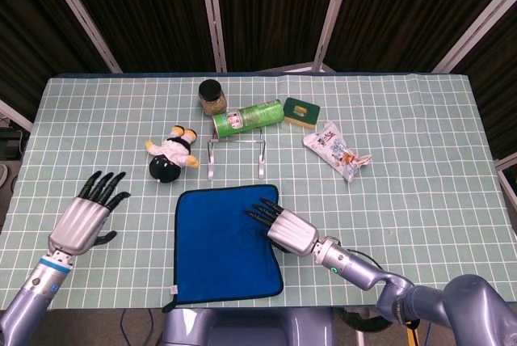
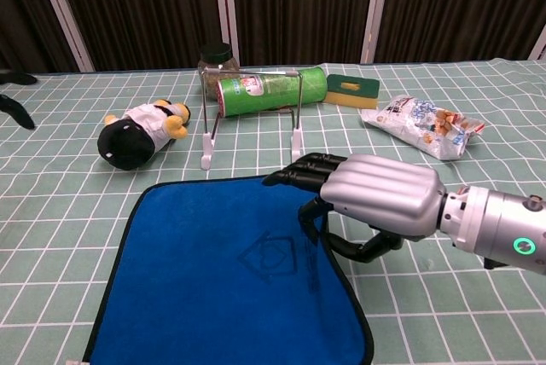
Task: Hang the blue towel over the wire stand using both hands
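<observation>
Two hands over a green gridded worktop [image 1: 404, 120]. Flat at near centre, soft blue towel [image 1: 218, 245], dark-edged and roughly square. Just beyond it, thin wire stand [image 1: 235, 156], upright on white feet. Behind the stand: a green cylinder can [image 1: 247, 117] on its side, a dark-lidded jar [image 1: 212, 95], a green sponge [image 1: 300, 111]. Plush doll [image 1: 171, 154] at left, crinkled snack bag [image 1: 337, 150] at right. Right hand [image 2: 375, 197] above towel's right edge, dark fingers [image 2: 299, 176] extended, thumb curled under, pinching that edge. Left hand [image 1: 81, 218] at near left, fingers spread, empty.
</observation>
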`<state>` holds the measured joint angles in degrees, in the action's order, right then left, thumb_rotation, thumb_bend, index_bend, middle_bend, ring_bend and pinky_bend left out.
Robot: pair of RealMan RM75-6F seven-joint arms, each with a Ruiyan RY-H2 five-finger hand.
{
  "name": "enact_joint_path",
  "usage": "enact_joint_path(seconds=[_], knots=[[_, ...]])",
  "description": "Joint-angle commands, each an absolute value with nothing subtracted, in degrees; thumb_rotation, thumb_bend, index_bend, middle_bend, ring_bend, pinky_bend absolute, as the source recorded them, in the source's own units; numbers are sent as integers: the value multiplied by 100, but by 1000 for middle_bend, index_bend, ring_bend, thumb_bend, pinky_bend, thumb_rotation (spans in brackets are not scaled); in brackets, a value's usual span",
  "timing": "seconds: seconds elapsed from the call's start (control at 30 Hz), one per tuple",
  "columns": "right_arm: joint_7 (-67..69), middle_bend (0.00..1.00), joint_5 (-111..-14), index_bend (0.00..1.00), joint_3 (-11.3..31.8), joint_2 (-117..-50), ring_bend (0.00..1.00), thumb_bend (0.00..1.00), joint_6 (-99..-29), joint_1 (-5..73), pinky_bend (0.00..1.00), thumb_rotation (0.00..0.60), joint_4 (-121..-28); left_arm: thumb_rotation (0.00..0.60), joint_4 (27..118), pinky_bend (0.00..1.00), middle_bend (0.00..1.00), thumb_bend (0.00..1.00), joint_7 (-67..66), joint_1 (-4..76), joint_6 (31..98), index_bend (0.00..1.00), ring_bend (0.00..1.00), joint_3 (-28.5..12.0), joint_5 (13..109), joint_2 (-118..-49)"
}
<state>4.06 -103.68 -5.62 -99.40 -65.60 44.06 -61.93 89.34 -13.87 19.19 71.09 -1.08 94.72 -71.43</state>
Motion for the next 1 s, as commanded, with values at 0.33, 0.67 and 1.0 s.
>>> enact_joint_path(seconds=[0.33,0.67,1.0], knots=[[385,27,-10271,638,-526,-9825,0,516,-6481,4405,0,600,-6351,600,7630,0,0,240,-756,2666,6544,365,0,352,10349,-8101],[404,28,-10268,639,-517,-9778,0,516,-6492,4409,0,600,-6395,600,7177,0,0,273,-856,2852,6398,369,0,404,10313,-8703],[510,28,-10260,632,-504,-9805,0,516,-6529,4404,0,600,-6322,600,7047,0,0,273,-969,3032,6221,374,0,457,10266,-9041]])
